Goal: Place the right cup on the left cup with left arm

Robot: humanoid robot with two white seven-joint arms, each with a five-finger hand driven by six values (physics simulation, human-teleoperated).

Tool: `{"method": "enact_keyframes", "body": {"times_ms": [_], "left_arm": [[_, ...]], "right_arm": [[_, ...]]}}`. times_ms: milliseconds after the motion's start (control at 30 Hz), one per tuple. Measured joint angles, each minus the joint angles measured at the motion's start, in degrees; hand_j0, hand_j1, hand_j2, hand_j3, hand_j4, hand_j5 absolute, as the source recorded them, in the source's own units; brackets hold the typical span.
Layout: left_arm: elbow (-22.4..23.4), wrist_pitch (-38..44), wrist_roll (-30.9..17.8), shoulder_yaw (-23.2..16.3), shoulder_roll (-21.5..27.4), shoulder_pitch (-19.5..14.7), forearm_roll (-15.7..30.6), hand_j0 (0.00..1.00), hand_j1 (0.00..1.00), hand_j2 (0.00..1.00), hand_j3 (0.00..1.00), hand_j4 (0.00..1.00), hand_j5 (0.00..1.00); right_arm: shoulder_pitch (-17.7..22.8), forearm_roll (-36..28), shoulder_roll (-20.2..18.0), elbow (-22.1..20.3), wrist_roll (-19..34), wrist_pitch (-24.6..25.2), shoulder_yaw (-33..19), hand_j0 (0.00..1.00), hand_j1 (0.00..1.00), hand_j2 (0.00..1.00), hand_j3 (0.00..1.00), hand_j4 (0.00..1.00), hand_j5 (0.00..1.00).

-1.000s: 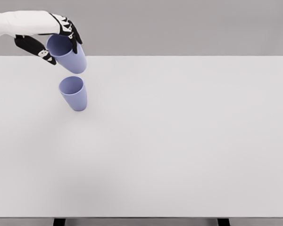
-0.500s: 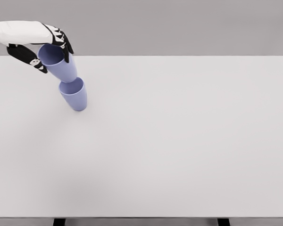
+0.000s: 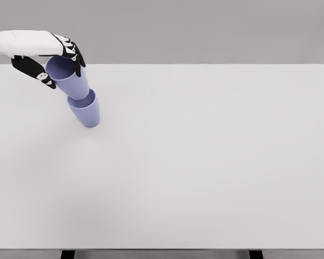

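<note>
Two identical lavender-blue cups show at the upper left of the head view. The lower cup (image 3: 87, 112) stands on the white table (image 3: 205, 162). The upper cup (image 3: 69, 77) has its base sunk into the lower cup's mouth and leans toward the upper left. My left hand (image 3: 58, 60) comes in from the left edge, its black-and-white fingers curled around the upper cup's rim. The right arm is out of sight.
The white table spans almost the whole view, with its far edge just behind the cups and its front edge along the bottom. A plain grey wall stands behind it. Two dark table legs (image 3: 68, 254) peek out below the front edge.
My left hand has lowered the held cup down and to the left; its base went from hovering above the standing cup to entering that cup's mouth.
</note>
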Motion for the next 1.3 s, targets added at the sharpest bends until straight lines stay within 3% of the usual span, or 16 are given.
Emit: {"method": "enact_keyframes", "body": {"times_ms": [1300], "left_arm": [[1.0,2.4,0.4,-0.4,-1.8,1.4,-0.4,0.53,0.53,0.53,0.53,0.53,0.53]], "right_arm": [[0.1,0.0,0.0,0.0,0.0,0.0,0.0,1.00,1.00,1.00,1.00,1.00,1.00]]}}
